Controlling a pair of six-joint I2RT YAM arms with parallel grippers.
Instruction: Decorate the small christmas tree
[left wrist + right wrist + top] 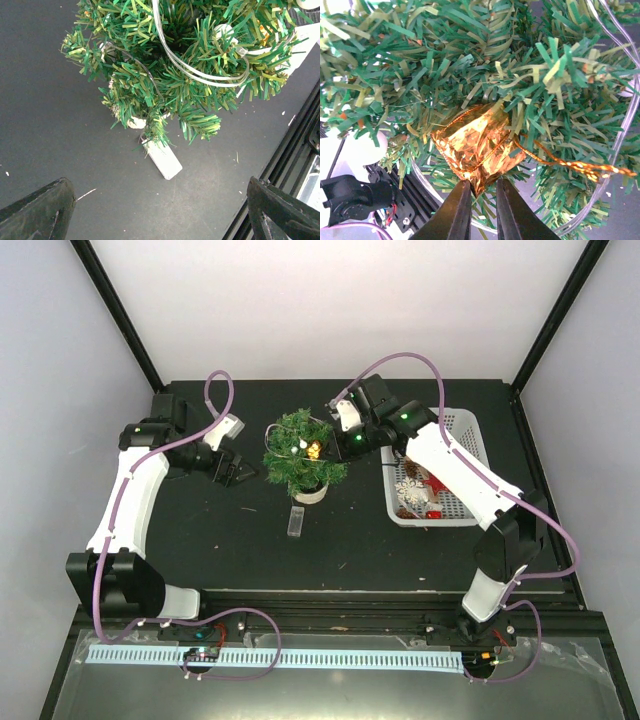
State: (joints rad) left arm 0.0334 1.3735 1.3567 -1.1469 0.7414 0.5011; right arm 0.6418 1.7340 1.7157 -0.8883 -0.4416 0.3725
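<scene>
Branches of the small christmas tree (300, 455) half-hide its base; the white basket (462, 425) holds indistinct items.

Overhead: you get bright, even light; shadows faint.
Right wrist: small christmas tree (420, 60) slightly soft; gold ornament (477, 150) glints (blown foil highlights).
Left wrist: evenly lit.

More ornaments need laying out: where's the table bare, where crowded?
Bare: in front of the small white box, toward the table edge; also behind the small christmas tree. Crowded: beside the tree, left end effector and right end effector flanking it.
</scene>
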